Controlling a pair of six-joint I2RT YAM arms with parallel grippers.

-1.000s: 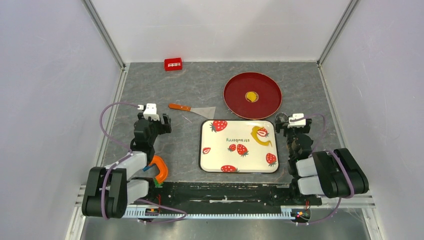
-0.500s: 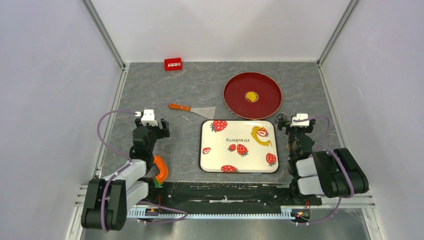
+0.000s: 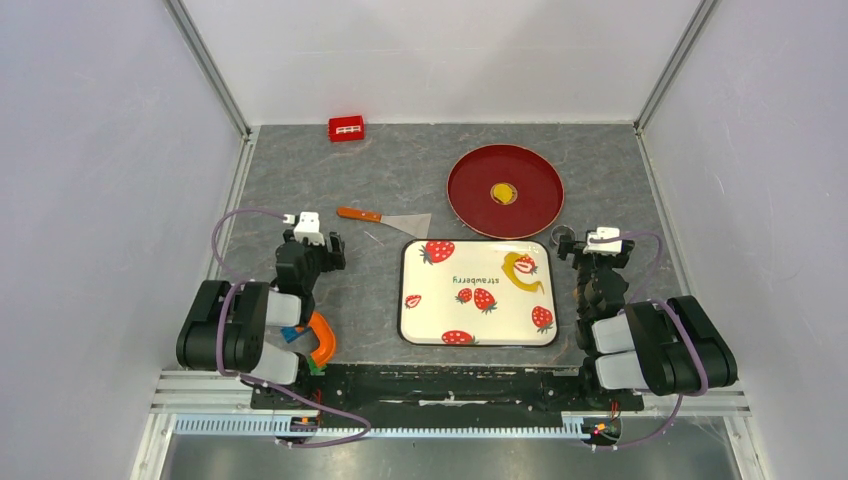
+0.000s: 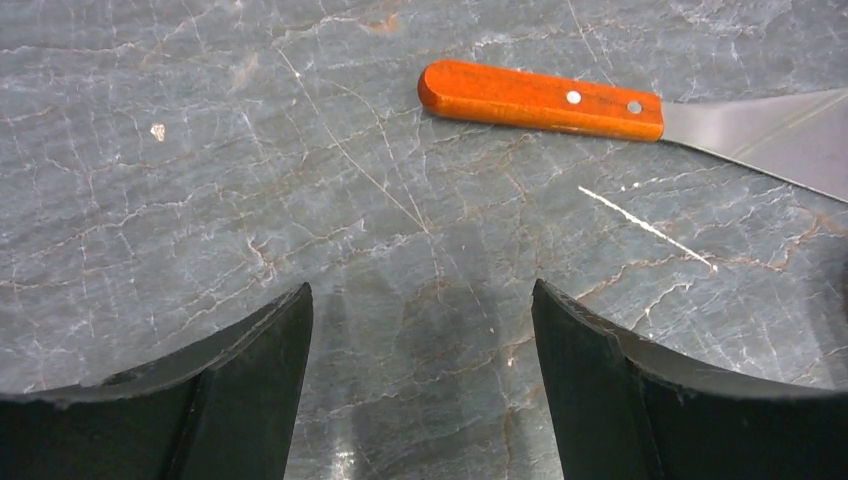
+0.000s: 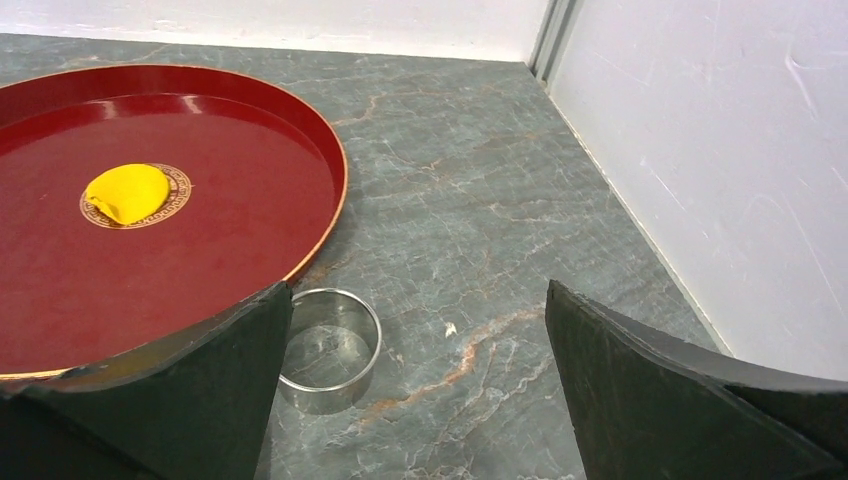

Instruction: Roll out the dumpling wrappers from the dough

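**A:** What lies around on the grey marbled worktop (image 3: 400,170)?

**B:** A round red lacquer plate (image 3: 470,165) sits at the far right. Just nearer is a white rectangular tray with strawberry prints (image 3: 500,325). A flat metal scraper with an orange wooden handle (image 4: 540,98) lies left of the tray's far corner, with its handle to the left and its blade towards the tray. A small red block (image 3: 346,128) rests by the back wall. An orange C-shaped piece (image 3: 322,338) lies beside the left arm's base.

**A:** Anything in the way?

**B:** A short steel ring cutter (image 5: 328,350) lies just beside the plate's near rim, between the plate and the right tool (image 5: 420,300). One of that tool's fingers partly hides it.

**A:** And the tools?

**B:** The right tool's jaws stand wide apart, holding and touching nothing. The left tool (image 4: 420,300) is spread wide too, over bare worktop. The scraper handle is ahead of it and well apart.

**A:** Where is the dough?

**B:** A small flat round yellow dumpling wrapper (image 5: 128,193) lies at the plate's centre. Being round, it has no clear long axis. A ragged curved yellow dough strip (image 3: 522,270) lies flat in the tray's far right part. Its length runs diagonally from beside a strawberry print towards the near right.
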